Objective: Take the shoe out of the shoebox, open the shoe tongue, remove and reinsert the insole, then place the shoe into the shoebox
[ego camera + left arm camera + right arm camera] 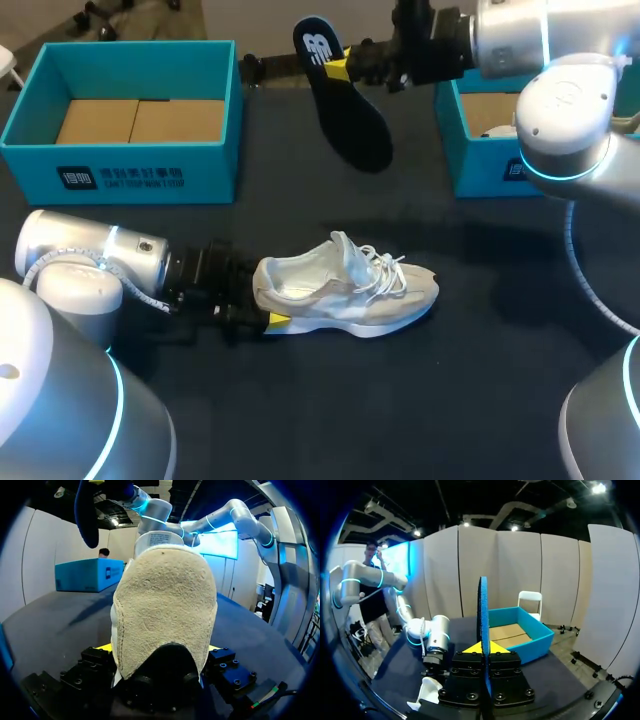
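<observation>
We see a white logo (318,45) on the insole (352,115) and white print (120,180) on the left shoebox (215,165) and the right shoebox (482,168), too small to read.

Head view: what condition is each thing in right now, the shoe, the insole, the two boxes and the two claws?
shoe: upright on the table, insole out, heel gripped.
insole: out of the shoe, held in the air.
left shoebox: open, no shoe inside.
right shoebox: open, partly hidden.
left gripper: shut on the shoe's heel.
right gripper: shut on the insole.
</observation>
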Controlling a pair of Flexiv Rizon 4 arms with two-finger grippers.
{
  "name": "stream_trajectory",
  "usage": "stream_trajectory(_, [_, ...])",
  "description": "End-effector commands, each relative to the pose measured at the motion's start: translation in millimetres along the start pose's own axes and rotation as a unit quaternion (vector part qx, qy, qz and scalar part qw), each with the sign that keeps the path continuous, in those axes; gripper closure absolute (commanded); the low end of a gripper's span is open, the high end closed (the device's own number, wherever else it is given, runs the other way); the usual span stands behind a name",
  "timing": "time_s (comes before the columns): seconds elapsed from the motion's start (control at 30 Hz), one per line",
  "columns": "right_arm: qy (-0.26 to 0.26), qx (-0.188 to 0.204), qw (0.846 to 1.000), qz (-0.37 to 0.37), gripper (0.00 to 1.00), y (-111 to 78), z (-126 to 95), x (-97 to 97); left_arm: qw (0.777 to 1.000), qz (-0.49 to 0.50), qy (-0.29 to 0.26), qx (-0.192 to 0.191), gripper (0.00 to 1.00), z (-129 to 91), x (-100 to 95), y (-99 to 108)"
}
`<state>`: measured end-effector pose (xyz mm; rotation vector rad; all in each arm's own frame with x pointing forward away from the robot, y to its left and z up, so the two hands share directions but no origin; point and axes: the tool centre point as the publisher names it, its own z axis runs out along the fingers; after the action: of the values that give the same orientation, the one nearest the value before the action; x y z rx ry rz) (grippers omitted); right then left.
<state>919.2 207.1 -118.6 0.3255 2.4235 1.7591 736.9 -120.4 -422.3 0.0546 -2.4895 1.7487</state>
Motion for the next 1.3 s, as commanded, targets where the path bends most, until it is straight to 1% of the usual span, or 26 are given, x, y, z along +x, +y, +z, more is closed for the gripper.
stream_trajectory(0.03, [0.0,0.0,1.0,0.0,1.0,0.1,1,-0.1,1.0,0.0,0.0,-0.001,1.0,1,-0.2,1])
stream_trajectory(0.3, [0.0,0.0,1.0,0.0,1.0,0.1,1,-0.1,1.0,0.0,0.0,-0.001,1.0,1,-0.2,1])
stream_trajectory(0.43, [0.029,-0.001,0.999,0.043,1.0,7.8,-14,-5.9,1.0,0.0,0.0,-0.001,1.0,1,-0.2,1])
stream_trajectory(0.5, [0.041,0.002,0.997,0.07,1.0,13.8,-22,-8.4,1.0,0.0,0.0,-0.001,1.0,1,-0.2,1])
stream_trajectory(0.63, [0.042,0.002,0.993,0.11,1.0,26.6,-35,-11.7,1.0,0.0,0.0,-0.001,1.0,1,-0.2,1])
stream_trajectory(0.73, [0.048,0.005,0.99,0.134,1.0,36.6,-38,-13.3,1.0,0.0,0.0,-0.001,1.0,1,-0.2,1])
stream_trajectory(0.8, [0.059,-0.001,0.987,0.149,1.0,47.1,-39,-14.3,1.0,0.0,0.0,-0.001,1.0,1,-0.2,1])
stream_trajectory(0.9, [0.076,0.004,0.984,0.161,1.0,60.3,-40,-15.2,1.0,0.0,0.0,-0.001,1.0,1,-0.2,1])
stream_trajectory(1.07, [0.095,-0.004,0.978,0.186,1.0,80.3,-44,-13.9,1.0,0.0,0.0,-0.001,1.0,1,-0.2,1])
stream_trajectory(1.2, [0.105,-0.002,0.974,0.201,1.0,88.2,-47,-10.6,1.0,0.0,0.0,-0.001,1.0,1,-0.2,1])
stream_trajectory(1.3, [0.107,0.0,0.972,0.211,1.0,90.1,-48,-7.3,1.0,0.0,0.0,-0.001,1.0,1,-0.2,1])
